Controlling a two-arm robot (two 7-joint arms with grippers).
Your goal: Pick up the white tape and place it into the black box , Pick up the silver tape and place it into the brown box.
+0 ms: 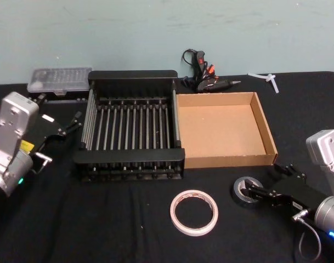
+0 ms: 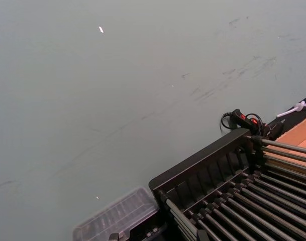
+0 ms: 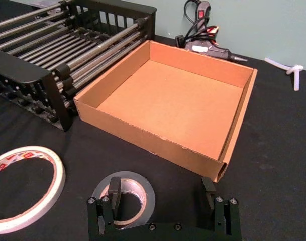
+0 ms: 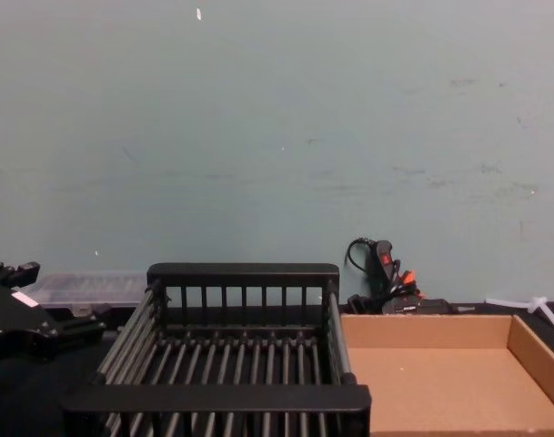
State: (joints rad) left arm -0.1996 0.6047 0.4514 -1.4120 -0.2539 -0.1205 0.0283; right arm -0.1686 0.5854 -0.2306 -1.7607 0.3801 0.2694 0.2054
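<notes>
Reaching low over the black table [image 1: 57, 230], the right gripper [image 3: 160, 193] sits at the silver tape [image 1: 247, 191], jaws spread wide; in the right wrist view one finger stands above the roll's left side and the other outside, near the brown box [image 3: 233, 130], so it looks set to pinch the roll's wall, not yet closed. Silver tape lies flat on the table, just in front of the brown box's near wall, a short carry from its bare floor. White tape [image 1: 193, 212] lies flat beside it, to its left and apart, in front of the seam where the black box [image 1: 131, 156] touches the brown box. Both boxes hold nothing. Left gripper [image 1: 73, 124] hangs beside the black box's left rim, off the table, idle; its fingers are spread wide. Likely parked there ready for the white tape. Glue gun [image 1: 208, 82] and clear case [image 1: 60, 79] sit behind, out of the way.
</notes>
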